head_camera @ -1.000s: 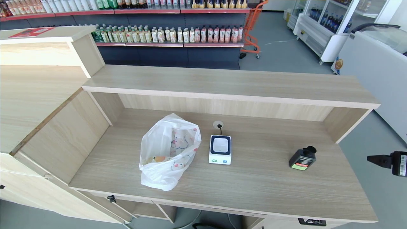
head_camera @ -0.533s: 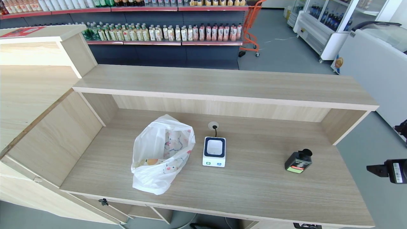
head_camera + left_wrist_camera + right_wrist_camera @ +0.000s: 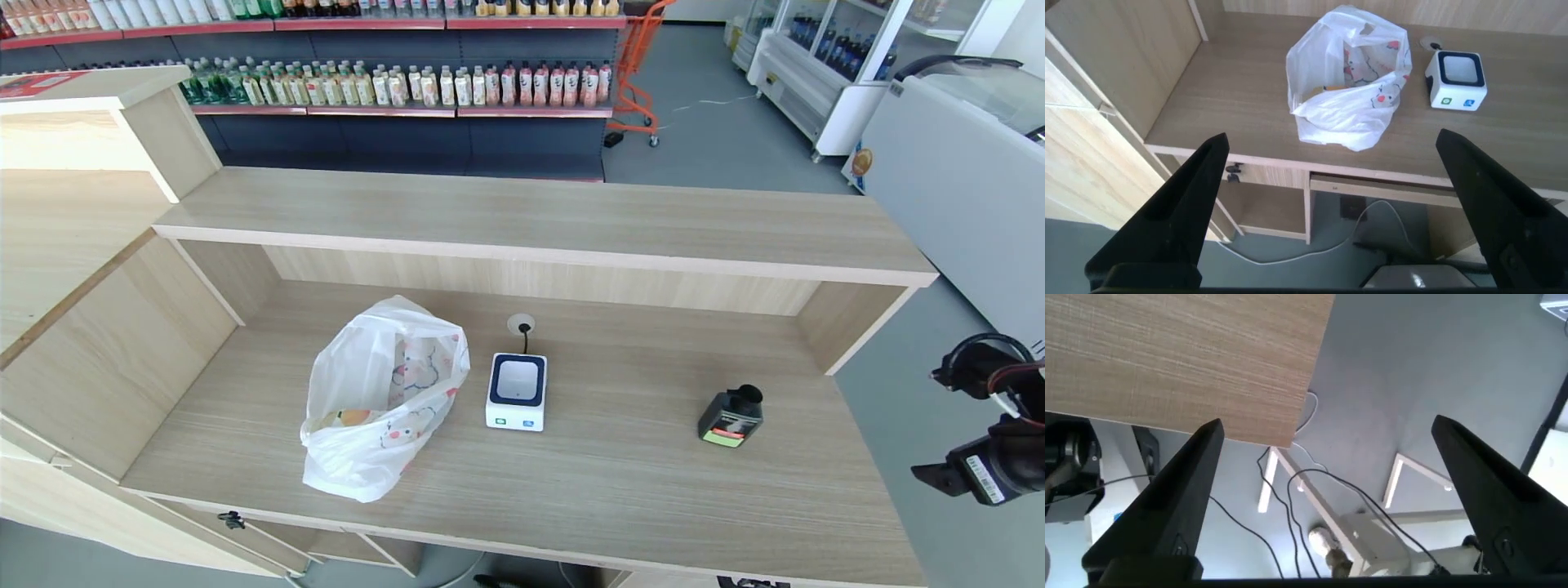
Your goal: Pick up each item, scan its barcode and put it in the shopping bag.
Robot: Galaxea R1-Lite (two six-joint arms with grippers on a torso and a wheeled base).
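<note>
The head view has swung, so the shopping bag [image 3: 384, 400], the scanner [image 3: 517, 392] and the dark bottle [image 3: 731, 415] all sit further left in the picture than a second ago. That is the camera's doing, as they keep their places on the counter [image 3: 620, 482]. The right gripper [image 3: 971, 478], off the counter's right edge, now lies nearer the front corner than the bottle, where before it was level with it, and more of its cabled wrist shows.

The bottle lies alone toward the right edge, well apart from the scanner at mid-counter. The bag slumps open just beside the scanner, toward the left edge, with goods inside.

The left gripper [image 3: 1333, 137] hangs off the front edge with fingers spread wide and nothing between them. The right one is likewise spread and holds nothing.
</note>
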